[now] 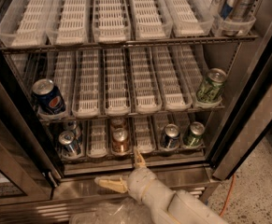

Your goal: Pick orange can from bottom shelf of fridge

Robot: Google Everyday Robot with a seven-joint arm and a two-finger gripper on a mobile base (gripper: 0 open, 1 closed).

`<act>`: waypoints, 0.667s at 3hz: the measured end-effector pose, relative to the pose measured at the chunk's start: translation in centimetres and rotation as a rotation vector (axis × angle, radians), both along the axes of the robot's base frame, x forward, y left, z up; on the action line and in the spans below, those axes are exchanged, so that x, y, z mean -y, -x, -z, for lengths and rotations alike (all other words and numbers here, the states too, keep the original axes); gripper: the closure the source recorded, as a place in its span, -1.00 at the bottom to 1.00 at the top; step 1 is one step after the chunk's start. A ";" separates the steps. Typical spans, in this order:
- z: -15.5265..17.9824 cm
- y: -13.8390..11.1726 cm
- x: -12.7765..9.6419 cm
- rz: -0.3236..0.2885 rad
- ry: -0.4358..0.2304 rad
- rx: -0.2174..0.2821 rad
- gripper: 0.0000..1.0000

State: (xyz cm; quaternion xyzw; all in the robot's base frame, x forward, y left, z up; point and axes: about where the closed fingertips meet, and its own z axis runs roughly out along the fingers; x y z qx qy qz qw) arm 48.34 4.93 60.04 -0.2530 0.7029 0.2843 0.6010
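Note:
The orange can (120, 141) stands upright in the middle lane of the bottom shelf (97, 139) of the fridge (247, 101), with a second copper-coloured can right behind it. My gripper (124, 171) hangs just below and in front of that can, over the steel base. It is open and empty. One tan finger (110, 184) points left and the other points up toward the can. It does not touch the can.
On the bottom shelf a blue-silver can (69, 143) stands at the left, and a dark can (170, 136) and a green can (193, 133) at the right. On the middle rack are a Pepsi can (49, 97) and a green can (210, 85). The door frame (14, 139) stands at the left.

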 end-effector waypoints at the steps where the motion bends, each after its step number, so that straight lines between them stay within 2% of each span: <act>1: 0.0 -0.1 0.0 0.003 0.000 0.001 -1.00; 2: 0.1 -0.7 0.0 0.005 -0.004 -0.017 -1.00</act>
